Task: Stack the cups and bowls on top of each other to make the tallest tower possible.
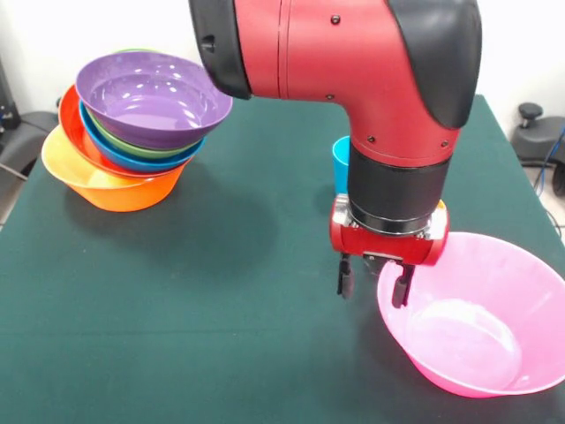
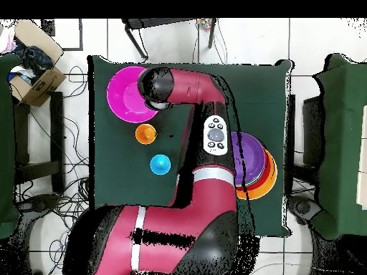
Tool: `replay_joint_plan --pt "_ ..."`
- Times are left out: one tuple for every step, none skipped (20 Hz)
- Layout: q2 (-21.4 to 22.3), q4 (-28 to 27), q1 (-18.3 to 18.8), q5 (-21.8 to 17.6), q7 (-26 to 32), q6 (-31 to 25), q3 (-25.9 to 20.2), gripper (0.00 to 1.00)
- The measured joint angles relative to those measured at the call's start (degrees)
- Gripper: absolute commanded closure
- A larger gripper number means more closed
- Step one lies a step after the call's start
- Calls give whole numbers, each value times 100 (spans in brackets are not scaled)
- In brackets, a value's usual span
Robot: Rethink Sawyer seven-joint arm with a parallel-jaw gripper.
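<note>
**Pincer spread at the pink bowl's rim**

My gripper (image 1: 374,283) hangs with its two fingers spread apart, pinching nothing. One finger (image 1: 402,284) sits at the rim of the pink bowl (image 1: 481,327); the other hangs just outside it over the green tabletop (image 1: 221,283).

The pink bowl lies alone near one corner of the tabletop. At the opposite edge stands the tower (image 1: 132,132): I count five nested bowls, with orange at the base, then red-orange, blue, green and purple on top, leaning slightly.

I count two cups between them: a blue cup (image 2: 160,165) and an orange cup (image 2: 145,133), apart from each other, the orange one just beside the pink bowl.
</note>
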State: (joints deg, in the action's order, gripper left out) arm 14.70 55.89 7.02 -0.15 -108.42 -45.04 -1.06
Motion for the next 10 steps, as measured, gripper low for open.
replay_joint_plan --pt "0 2 3 -25 0 1 -26 0" --pt "0 2 4 -36 0 -1 -40 0" --pt "-1 4 8 -58 0 0 -79 0" --pt "-1 5 14 -74 0 0 -113 0" --pt "-2 6 31 -107 0 0 -197 0" --pt "-5 6 46 -128 0 0 -254 0" --pt "-8 5 61 -149 0 0 -311 0" --pt "-11 5 76 -170 0 0 -368 0" --pt "-15 5 87 -184 0 0 -399 0" --pt "-18 5 98 -198 0 0 -430 0"
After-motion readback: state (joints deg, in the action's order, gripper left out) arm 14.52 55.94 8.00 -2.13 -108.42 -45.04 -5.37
